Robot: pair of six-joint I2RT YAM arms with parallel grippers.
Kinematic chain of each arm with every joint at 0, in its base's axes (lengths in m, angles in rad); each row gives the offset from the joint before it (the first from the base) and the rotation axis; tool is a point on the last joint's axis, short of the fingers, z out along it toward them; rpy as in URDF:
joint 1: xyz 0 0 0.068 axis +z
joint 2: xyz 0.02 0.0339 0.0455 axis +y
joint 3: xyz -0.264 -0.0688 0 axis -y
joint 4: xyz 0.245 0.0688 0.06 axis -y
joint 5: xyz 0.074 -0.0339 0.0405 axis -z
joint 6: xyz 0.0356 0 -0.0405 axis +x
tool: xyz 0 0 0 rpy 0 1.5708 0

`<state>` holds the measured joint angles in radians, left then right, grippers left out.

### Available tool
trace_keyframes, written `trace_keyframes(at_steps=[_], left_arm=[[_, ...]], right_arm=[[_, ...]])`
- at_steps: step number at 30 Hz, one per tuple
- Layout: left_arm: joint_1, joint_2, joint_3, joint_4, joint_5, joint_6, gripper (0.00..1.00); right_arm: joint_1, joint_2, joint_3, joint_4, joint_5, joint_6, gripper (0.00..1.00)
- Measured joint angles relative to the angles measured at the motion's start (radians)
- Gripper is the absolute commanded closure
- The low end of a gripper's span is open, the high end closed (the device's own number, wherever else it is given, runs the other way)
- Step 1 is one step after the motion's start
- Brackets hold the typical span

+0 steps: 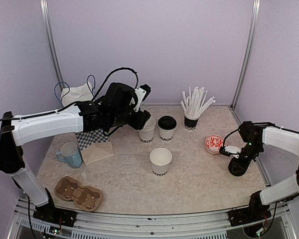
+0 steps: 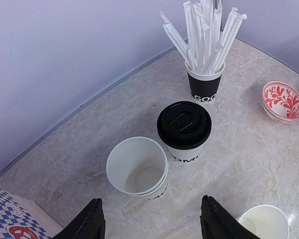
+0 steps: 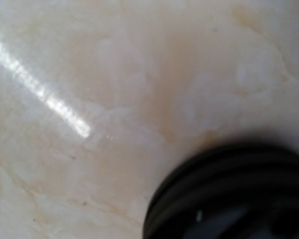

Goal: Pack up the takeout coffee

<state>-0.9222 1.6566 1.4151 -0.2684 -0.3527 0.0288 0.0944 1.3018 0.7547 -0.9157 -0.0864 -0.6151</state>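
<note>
**Left jaws open, back cup straight ahead**

We see the left gripper [image 2: 150,211] with its jaws spread wide and holding nothing. Its two black fingers [image 2: 92,221] stand at the lower edge of the left wrist view. The open cup [image 2: 138,167] lies at 12 o'clock from them, a little toward 11. It is near, but not yet between the fingers. It stands upright, so its long axis is vertical and its mouth looks up. We judge that the coming move is a short advance forward until the cup wall is between the jaws.

The lidded cup [image 2: 183,127] stands just beside it at 2 o'clock, and we cannot tell if they touch. The right finger must pass through this narrow place, so a push is possible.

The open cup is white paper, empty, with black letters near the base. Its near rim looks double, perhaps two cups nested, but we are not sure. A front cup [image 1: 160,161] stands apart at 5 o'clock from it.

The carrier [image 1: 78,193] waits at 7 o'clock on the table [image 1: 199,174]. The right gripper [image 1: 236,167] is well apart at 3 o'clock. Its wrist view is blurred, so we cannot tell how its jaws stand. The left arm is clearly nearer.
</note>
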Motion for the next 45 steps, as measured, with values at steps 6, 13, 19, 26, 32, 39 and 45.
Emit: trace_keyframes(at_steps=[6, 13, 19, 26, 32, 39, 45], left_arm=[[0.000, 0.000, 0.000, 0.000, 0.000, 0.000, 0.36], [0.000, 0.000, 0.000, 0.000, 0.003, 0.001, 0.36], [0.000, 0.000, -0.001, 0.006, 0.029, 0.007, 0.35], [-0.009, -0.040, -0.154, 0.201, 0.160, 0.039, 0.25], [-0.036, -0.143, -0.362, 0.492, 0.341, 0.054, 0.26], [-0.122, -0.161, -0.417, 0.864, 0.462, 0.117, 0.24], [-0.174, -0.035, -0.406, 1.094, 0.490, 0.140, 0.01]], right_arm=[[0.000, 0.002, 0.010, -0.009, -0.003, 0.011, 0.96], [0.000, -0.006, 0.069, -0.058, -0.014, 0.023, 1.00], [0.000, -0.045, 0.129, -0.112, -0.048, 0.033, 1.00], [-0.005, -0.049, 0.363, -0.170, -0.410, 0.009, 1.00], [0.050, 0.015, 0.558, -0.138, -0.863, -0.024, 1.00], [0.146, 0.073, 0.615, -0.134, -1.165, -0.104, 1.00], [0.233, 0.146, 0.686, -0.218, -1.254, -0.198, 1.00]])
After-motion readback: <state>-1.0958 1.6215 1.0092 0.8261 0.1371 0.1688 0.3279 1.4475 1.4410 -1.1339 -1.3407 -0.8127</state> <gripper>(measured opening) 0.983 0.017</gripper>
